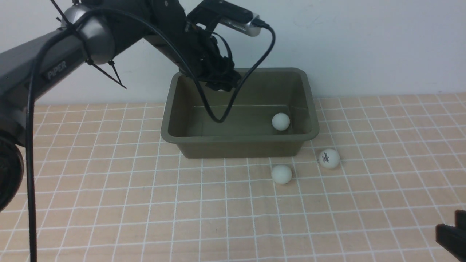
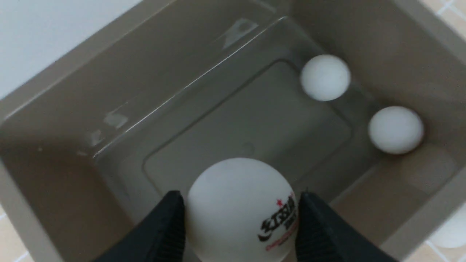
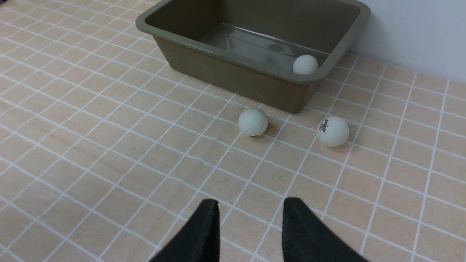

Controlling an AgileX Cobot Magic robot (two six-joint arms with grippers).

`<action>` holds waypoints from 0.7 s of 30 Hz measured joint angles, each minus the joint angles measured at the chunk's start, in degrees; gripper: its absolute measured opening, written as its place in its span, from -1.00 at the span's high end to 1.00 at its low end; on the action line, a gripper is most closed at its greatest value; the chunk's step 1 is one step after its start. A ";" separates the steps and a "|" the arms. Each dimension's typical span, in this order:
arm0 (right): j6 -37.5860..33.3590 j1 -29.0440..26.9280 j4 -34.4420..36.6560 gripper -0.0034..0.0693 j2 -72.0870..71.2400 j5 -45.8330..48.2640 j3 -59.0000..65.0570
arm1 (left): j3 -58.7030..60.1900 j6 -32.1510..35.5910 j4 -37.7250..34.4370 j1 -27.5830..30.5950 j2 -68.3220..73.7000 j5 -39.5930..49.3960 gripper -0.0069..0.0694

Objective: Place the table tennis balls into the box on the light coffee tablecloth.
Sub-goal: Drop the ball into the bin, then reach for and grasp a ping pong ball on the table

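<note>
Two black fingers [image 2: 171, 225] of our left gripper [image 2: 240, 199] pinch the logo-printed ball [image 2: 233, 182], one on either side; the ball hangs above the box [image 2: 72, 109], over the bare floor of its left rear part, so we judge that parting the fingers would drop it straight in; no sideways travel seems needed. Below it two more balls already rest on the box floor: the open-floor ball [image 2: 325, 77], and apart from it the wall-side ball [image 2: 395, 129], close to where the floor meets a wall. Farther out, on the light coffee tablecloth [image 1: 109, 189], two balls lie just before the box's near right corner: the plain ball [image 1: 281, 173] and the printed ball [image 1: 329, 158], near each other but not touching. Our right gripper [image 3: 251, 209] hovers spread and empty high over the cloth; both loose balls lie ahead of it and nearer to it than to the left arm, so we reckon they fall to the right.
</note>
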 joint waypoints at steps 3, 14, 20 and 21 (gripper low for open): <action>0.00 0.00 0.00 0.27 0.00 0.00 0.00 | 0.00 1.06 0.00 0.83 1.85 0.00 -0.01; -1.53 0.00 -0.32 0.27 0.00 -0.17 0.00 | -8.93 0.43 0.00 0.71 0.51 15.33 -0.25; -1.76 0.00 -0.32 0.27 0.00 -0.81 0.00 | -16.35 -8.00 -0.11 0.71 -4.78 23.04 0.04; -1.76 0.00 -0.32 0.27 0.00 -1.12 0.00 | -16.70 -9.43 0.14 0.71 -6.05 23.37 0.13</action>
